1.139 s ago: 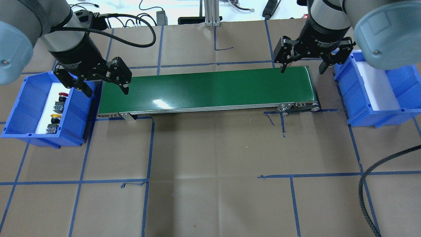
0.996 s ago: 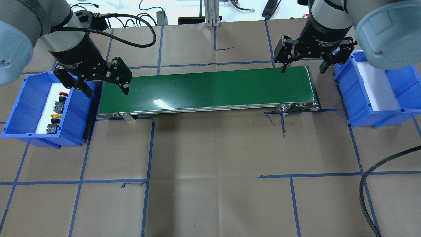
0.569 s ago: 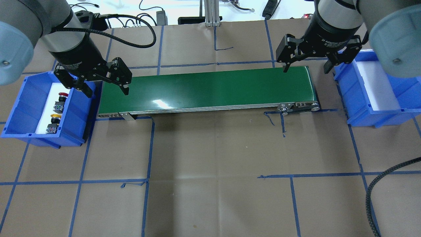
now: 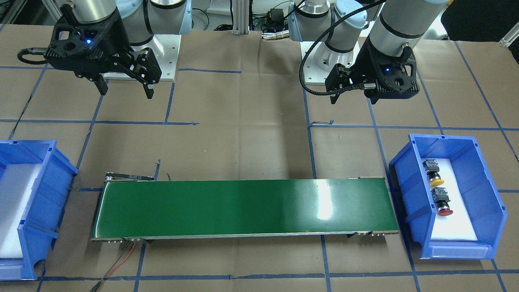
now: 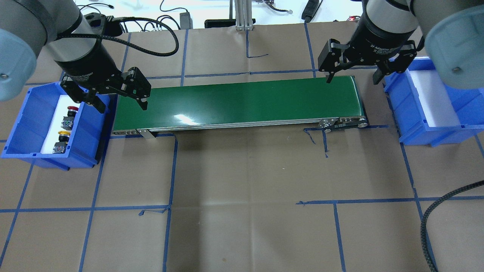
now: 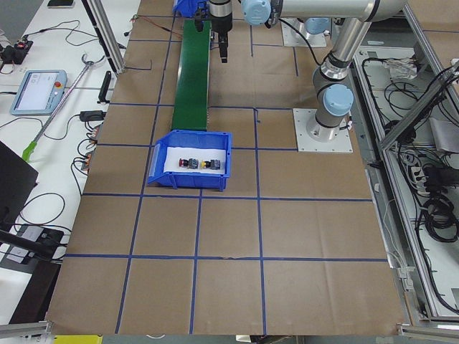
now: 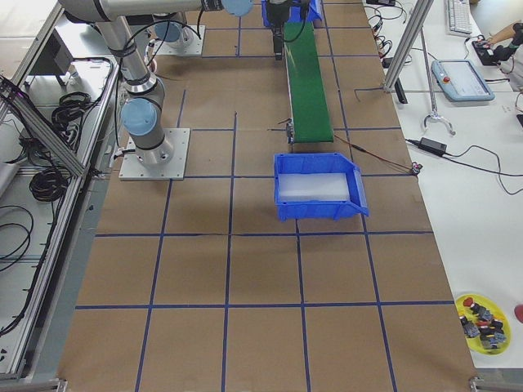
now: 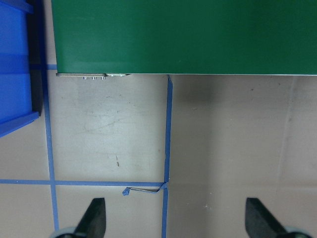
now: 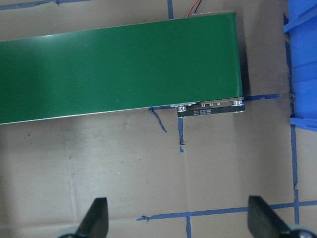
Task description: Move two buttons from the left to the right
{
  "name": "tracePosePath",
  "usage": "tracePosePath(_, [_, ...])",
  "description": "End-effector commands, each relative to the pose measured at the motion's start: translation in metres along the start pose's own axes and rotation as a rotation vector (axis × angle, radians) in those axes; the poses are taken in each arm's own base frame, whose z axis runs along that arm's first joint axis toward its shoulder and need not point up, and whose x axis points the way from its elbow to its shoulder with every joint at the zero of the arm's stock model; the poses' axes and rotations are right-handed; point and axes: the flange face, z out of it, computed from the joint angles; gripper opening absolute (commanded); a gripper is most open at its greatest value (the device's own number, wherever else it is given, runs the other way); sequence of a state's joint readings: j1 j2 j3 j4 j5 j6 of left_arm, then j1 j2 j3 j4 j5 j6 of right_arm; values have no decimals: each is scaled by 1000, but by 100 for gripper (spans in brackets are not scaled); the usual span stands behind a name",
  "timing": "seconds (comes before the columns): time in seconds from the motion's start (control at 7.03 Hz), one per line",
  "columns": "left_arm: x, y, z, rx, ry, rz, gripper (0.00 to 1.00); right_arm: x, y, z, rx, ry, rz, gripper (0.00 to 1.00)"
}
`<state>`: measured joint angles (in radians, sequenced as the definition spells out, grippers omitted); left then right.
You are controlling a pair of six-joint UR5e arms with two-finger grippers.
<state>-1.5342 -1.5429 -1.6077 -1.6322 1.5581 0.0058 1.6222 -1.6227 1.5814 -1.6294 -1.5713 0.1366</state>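
Two buttons lie on white foam in the blue left bin (image 5: 22,124): the red button (image 5: 72,110) farther back, the yellow button (image 5: 63,134) nearer. They also show in the front view as the red button (image 4: 444,211) and the yellow button (image 4: 436,181). My left gripper (image 5: 121,106) hangs open and empty high over the bare paper beside the conveyor's left part, apart from the buttons. Its wrist view shows bare paper between the fingertips (image 8: 94,218). My right gripper (image 5: 352,80) is open and empty high over the bare paper beside the belt's right end.
A green conveyor belt (image 5: 242,102) spans the middle between the bins. The blue right bin (image 5: 423,128) holds only white foam. A black cable (image 5: 427,223) loops at the lower right. Far off, a yellow dish (image 7: 482,322) holds several spare buttons.
My right gripper has risen a little, staying open. The left gripper has barely shifted. The buttons have not moved.
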Motion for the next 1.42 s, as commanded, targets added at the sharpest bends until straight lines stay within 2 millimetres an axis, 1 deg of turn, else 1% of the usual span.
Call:
tracePosePath(0.0, [0, 3, -1, 0, -3, 8, 100, 2, 0, 0, 0, 1, 4, 100])
tracePosePath(0.14, [-10, -2, 3, -6, 0, 6, 100, 2, 0, 2, -3, 2, 4, 100])
tracePosePath(0.28, [-36, -9, 4, -6, -1, 60, 100, 0, 0, 2, -5, 2, 1, 100])
tracePosePath(0.43, [-93, -18, 4, -7, 6, 45, 100, 0, 0, 1, -2, 0, 1, 100])
tracePosePath(0.57, [-149, -20, 9, -22, 24, 49, 100, 0, 0, 0, 1, -1, 1, 100])
tracePosePath(0.71, [-190, -17, 8, -19, 26, 114, 100, 0, 0, -1, 1, -1, 1, 100])
tracePosePath(0.85, [-235, -12, 13, -29, 37, 93, 100, -2, 1, 0, 1, -1, -2, 100])
tracePosePath(1.0, [-270, -9, 21, -41, 51, 49, 100, -2, 1, 0, 1, -1, -2, 100])
tracePosePath(1.14, [-297, -11, 33, -49, 65, 73, 100, -2, 1, 2, -3, 0, -2, 100])
tracePosePath(1.28, [-320, -11, 44, -61, 82, 45, 100, -2, 0, 2, -2, -1, -2, 100])
